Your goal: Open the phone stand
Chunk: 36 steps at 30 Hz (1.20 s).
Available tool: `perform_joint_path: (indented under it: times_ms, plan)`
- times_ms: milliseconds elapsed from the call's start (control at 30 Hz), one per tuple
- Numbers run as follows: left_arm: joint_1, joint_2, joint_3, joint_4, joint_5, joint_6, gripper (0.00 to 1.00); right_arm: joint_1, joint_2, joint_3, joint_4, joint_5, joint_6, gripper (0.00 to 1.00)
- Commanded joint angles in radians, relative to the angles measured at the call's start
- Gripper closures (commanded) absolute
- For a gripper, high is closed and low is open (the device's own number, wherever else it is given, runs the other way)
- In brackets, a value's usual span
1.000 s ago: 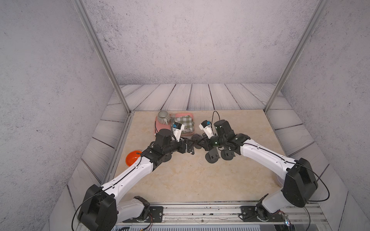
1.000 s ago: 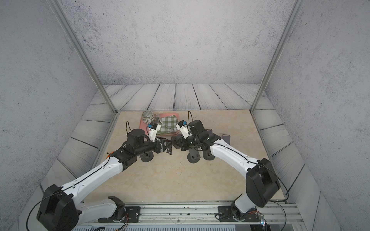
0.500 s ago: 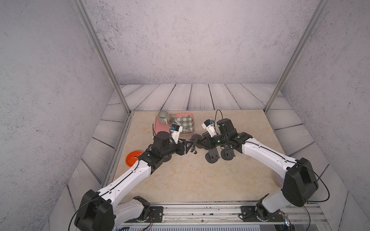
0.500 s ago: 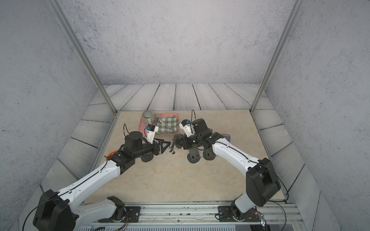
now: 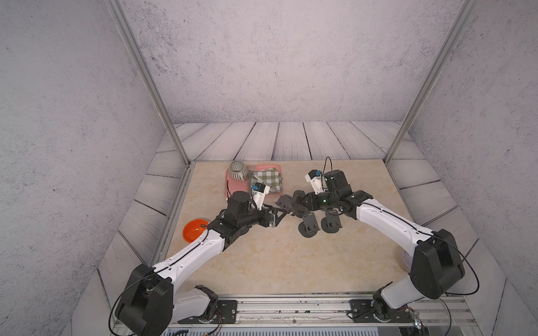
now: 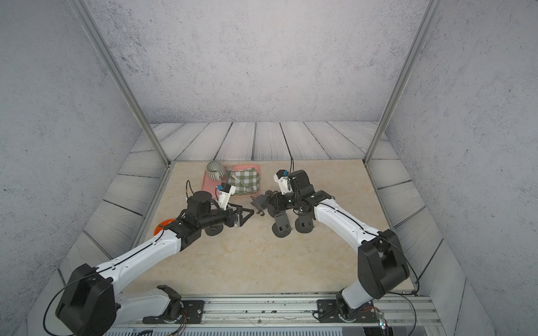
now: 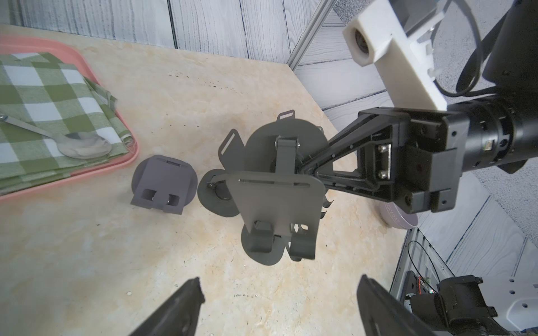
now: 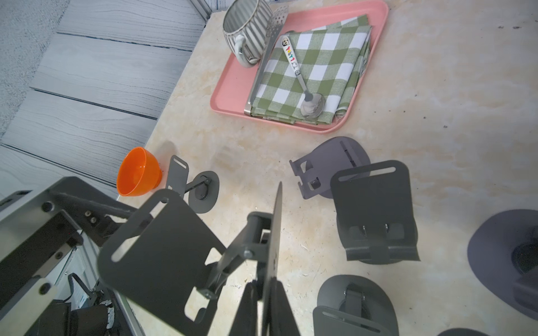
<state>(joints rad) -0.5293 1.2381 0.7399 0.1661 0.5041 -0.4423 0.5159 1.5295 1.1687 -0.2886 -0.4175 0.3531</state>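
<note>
Your right end effector [image 7: 305,171] is clamped on the round base of the dark grey folding metal phone stand [image 7: 276,189], held above the counter [image 5: 262,261], just twelve o'clock of centre. Your left end effector [image 7: 281,291] gapes, clear of the plate. A careless push could twist the thin base loose, dropping it onto the other grey stands [image 7: 161,186].

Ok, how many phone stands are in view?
6. One held stand in the right fingers; far stand by the orange bowl; pale stand beside the pink tray; upright stand and neighbouring stand next to the held one; cut-off stand past those two. More may be hidden.
</note>
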Motion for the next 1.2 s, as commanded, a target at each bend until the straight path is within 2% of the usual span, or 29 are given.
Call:
perform_joint_path:
  times_ms: [0, 167, 433, 867, 1167]
  plan:
    - [0.005, 0.022, -0.012, 0.104, 0.005, -0.017, 0.11, 0.001, -0.026, -0.010, 0.035, -0.028, 0.023, 0.99]
    - [0.003, 0.082, 0.012, 0.143, -0.016, -0.027, 0.05, 0.005, -0.033, -0.006, 0.032, -0.031, 0.026, 0.99]
    - [-0.003, 0.162, 0.036, 0.224, -0.003, -0.051, 0.00, 0.007, -0.035, -0.001, 0.028, -0.040, 0.031, 0.99]
    - [-0.029, 0.236, 0.044, 0.356, 0.002, -0.079, 0.04, 0.009, -0.011, 0.007, 0.046, -0.051, 0.046, 0.97]
    - [-0.038, 0.226, 0.049, 0.403, 0.018, -0.084, 0.04, 0.009, 0.010, 0.028, 0.039, -0.047, 0.043, 0.96]
